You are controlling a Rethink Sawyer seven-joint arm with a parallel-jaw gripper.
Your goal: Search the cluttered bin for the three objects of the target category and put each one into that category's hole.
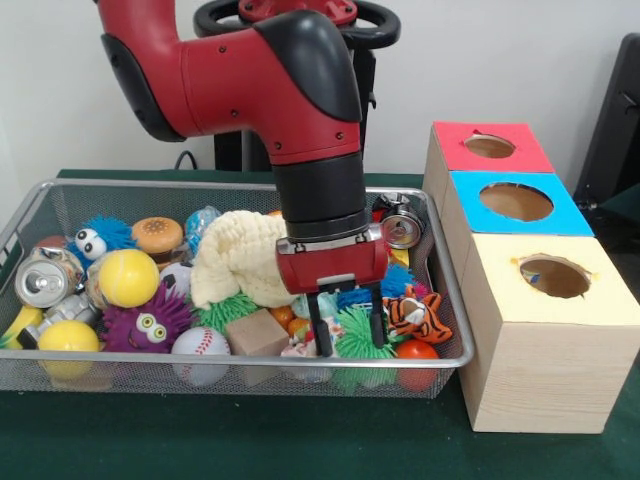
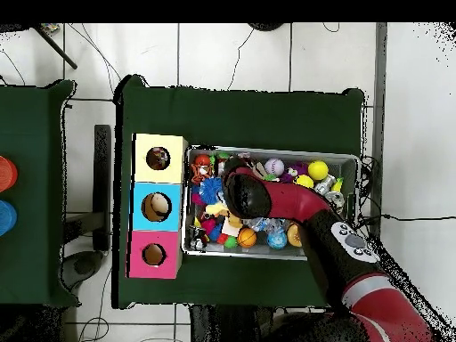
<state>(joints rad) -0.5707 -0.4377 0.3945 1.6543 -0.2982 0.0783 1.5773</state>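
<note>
Hovering over the silver wire-mesh bin [image 1: 20, 225], our black 2-fingered gripper [image 1: 346, 325] is standing open. We are touching spiky green rubber balls [image 1: 358, 340].

My arm [image 1: 250, 75] is glossy red with rounded black caps at the joints and a black sleeve above the wrist. A silver band rings the red wrist block, and two thin black fingers [image 1: 318, 330] hang below it. From overhead, grey buttons show on a white panel.

Wire bin [image 1: 452, 300] crammed with toys: balls, cans, fuzzy creatures, toy tiger [image 1: 418, 315]. Beside it, wooden boxes with round holes: red [image 1: 490, 146], blue [image 1: 516, 201], yellow [image 1: 555, 276].
</note>
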